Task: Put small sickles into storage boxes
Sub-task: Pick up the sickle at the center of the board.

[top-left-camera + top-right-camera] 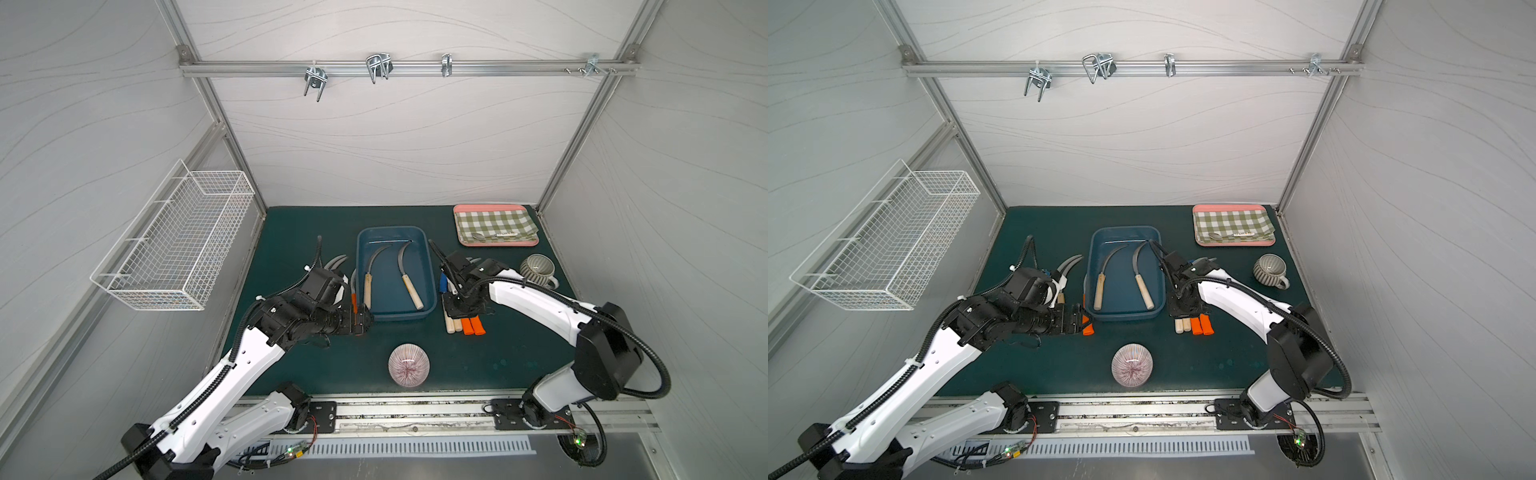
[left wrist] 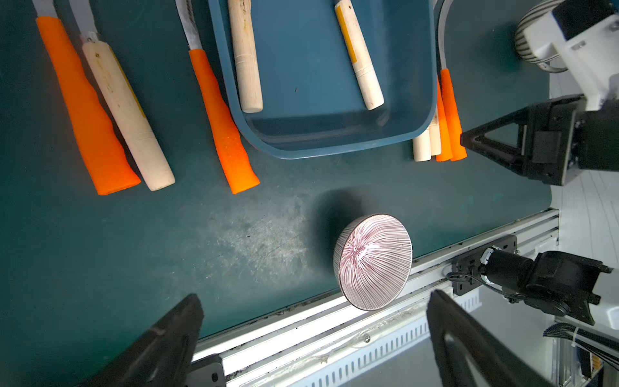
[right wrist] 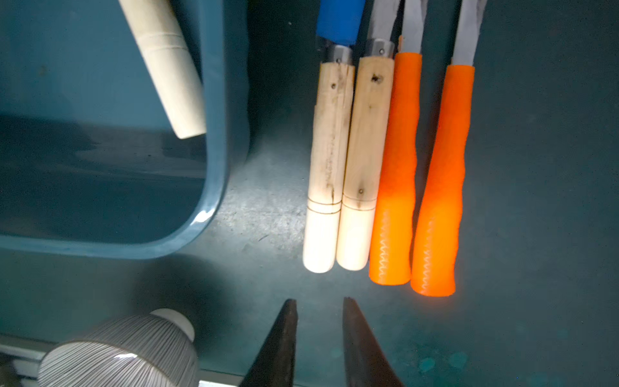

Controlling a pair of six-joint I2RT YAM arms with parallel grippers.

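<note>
The dark blue storage box (image 1: 430, 266) sits mid-table and holds two small sickles with wooden handles (image 1: 372, 270) (image 1: 409, 274). Three more lie to its left: an orange handle (image 2: 83, 110), a wooden one (image 2: 127, 114) and another orange one (image 2: 221, 124). Several lie side by side to its right, two wooden (image 3: 330, 167) (image 3: 365, 160), two orange (image 3: 398, 167) (image 3: 442, 181), one with a blue blade (image 3: 340, 20). My left gripper (image 1: 359, 322) hangs open by the box's near left corner. My right gripper (image 3: 320, 301) is slightly open and empty just short of the right handles' ends.
An upright striped bowl (image 1: 408, 365) rests near the front edge. A striped mug (image 1: 538, 270) and a pink tray with checked cloth (image 1: 494, 224) stand at the back right. A white wire basket (image 1: 178, 237) hangs on the left wall. A metal rail (image 1: 415, 409) runs along the front.
</note>
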